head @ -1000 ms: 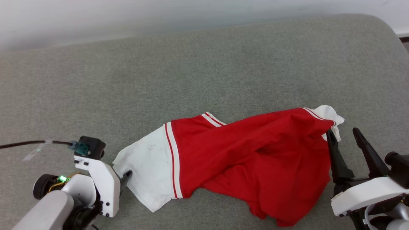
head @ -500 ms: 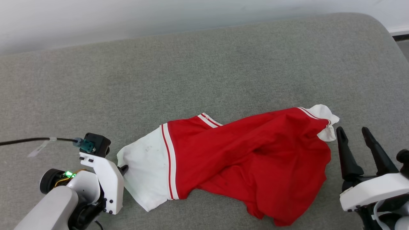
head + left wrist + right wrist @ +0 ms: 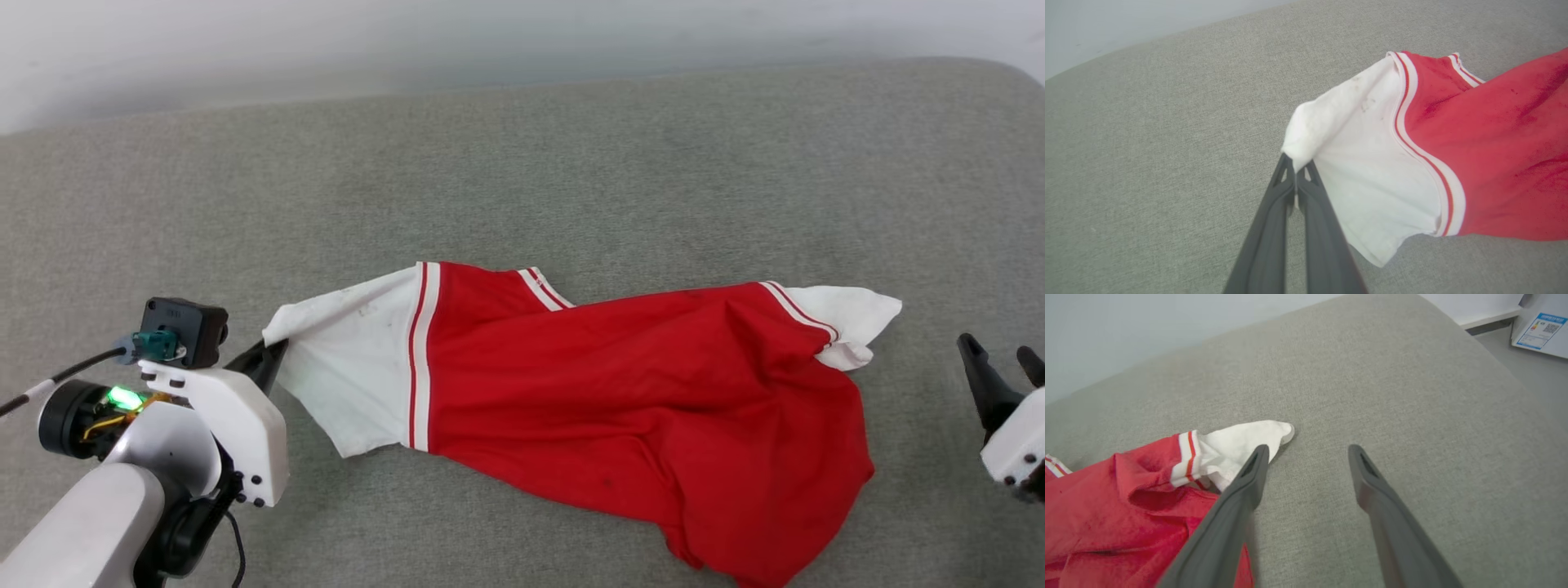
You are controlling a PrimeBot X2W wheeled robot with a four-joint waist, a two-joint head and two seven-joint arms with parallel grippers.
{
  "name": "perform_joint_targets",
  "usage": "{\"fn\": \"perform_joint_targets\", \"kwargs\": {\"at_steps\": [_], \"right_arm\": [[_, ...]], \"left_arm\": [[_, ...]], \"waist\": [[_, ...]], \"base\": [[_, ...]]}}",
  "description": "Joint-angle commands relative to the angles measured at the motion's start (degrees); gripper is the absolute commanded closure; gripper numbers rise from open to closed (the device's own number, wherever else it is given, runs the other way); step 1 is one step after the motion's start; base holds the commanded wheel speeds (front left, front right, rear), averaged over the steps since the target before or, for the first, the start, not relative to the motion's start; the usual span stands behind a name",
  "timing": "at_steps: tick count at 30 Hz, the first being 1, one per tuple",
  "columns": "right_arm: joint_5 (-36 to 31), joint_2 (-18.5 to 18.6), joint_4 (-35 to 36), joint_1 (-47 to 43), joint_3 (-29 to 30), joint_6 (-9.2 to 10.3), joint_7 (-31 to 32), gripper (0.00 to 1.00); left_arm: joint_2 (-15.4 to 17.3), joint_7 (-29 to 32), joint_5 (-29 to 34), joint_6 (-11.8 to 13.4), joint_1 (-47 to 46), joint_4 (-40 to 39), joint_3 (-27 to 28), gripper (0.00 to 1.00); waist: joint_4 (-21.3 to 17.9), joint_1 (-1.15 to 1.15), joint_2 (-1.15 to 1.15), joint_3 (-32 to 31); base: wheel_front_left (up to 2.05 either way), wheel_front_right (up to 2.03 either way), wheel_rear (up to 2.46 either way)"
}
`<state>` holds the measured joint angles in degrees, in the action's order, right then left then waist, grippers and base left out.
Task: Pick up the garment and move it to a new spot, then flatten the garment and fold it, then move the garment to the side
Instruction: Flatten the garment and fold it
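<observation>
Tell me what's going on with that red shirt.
The left gripper is shut on a corner of the garment's white sleeve. The rest of the garment lies rumpled and unfolded on the grey cushion. The right gripper is open near the other sleeve, holding nothing.

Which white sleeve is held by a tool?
The left sleeve: the left tool is shut on its corner; the right sleeve lies free.
</observation>
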<state>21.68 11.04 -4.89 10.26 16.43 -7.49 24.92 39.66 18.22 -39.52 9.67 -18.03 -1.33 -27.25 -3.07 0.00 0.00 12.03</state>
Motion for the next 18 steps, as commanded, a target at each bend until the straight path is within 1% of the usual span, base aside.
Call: {"fn": "perform_joint_targets", "kwargs": {"at_steps": [1,3,5,8,12,18], "right_arm": [[0.49,0.87,-1.16,1.79,-0.11,0.0,2.01,0.0],[1.61,2.34,-3.87,4.28,-0.63,0.0,6.8,0.0],[2.41,3.75,-6.3,6.55,-1.12,0.0,11.31,0.0],[2.55,5.03,-9.57,10.26,-1.81,0.0,16.41,0.0],[1.93,6.06,-13.19,14.3,-3.08,0.0,19.62,0.0],[1.38,6.22,-18.85,18.37,-4.46,0.0,21.31,0.0]], "left_arm": [[0.3,-0.37,0.44,0.51,-0.06,-0.92,0.23,1.0],[0.68,-0.44,0.84,0.86,-0.53,-2.74,0.47,1.0],[0.5,-0.33,1.09,0.68,-1.34,-4.16,0.24,1.0],[-0.1,-0.02,1.73,0.29,-2.47,-5.29,-0.67,1.0],[-0.98,-0.25,2.54,-0.01,-4.05,-5.95,-1.44,1.0],[-2.04,-0.74,3.18,-0.89,-5.84,-5.62,-2.61,1.0]], "waist": [[0.82,0.0,0.0,0.57],[1.59,0.0,0.0,1.25],[2.59,0.0,0.0,2.02],[4.12,0.0,0.0,3.13],[5.73,0.0,0.0,4.7],[7.39,0.0,0.0,6.93]], "base": [[0.0,0.0,0.0],[0.0,0.0,0.0],[0.0,0.0,0.0],[0.0,0.0,0.0],[0.0,0.0,0.0],[0.0,0.0,0.0]]}}
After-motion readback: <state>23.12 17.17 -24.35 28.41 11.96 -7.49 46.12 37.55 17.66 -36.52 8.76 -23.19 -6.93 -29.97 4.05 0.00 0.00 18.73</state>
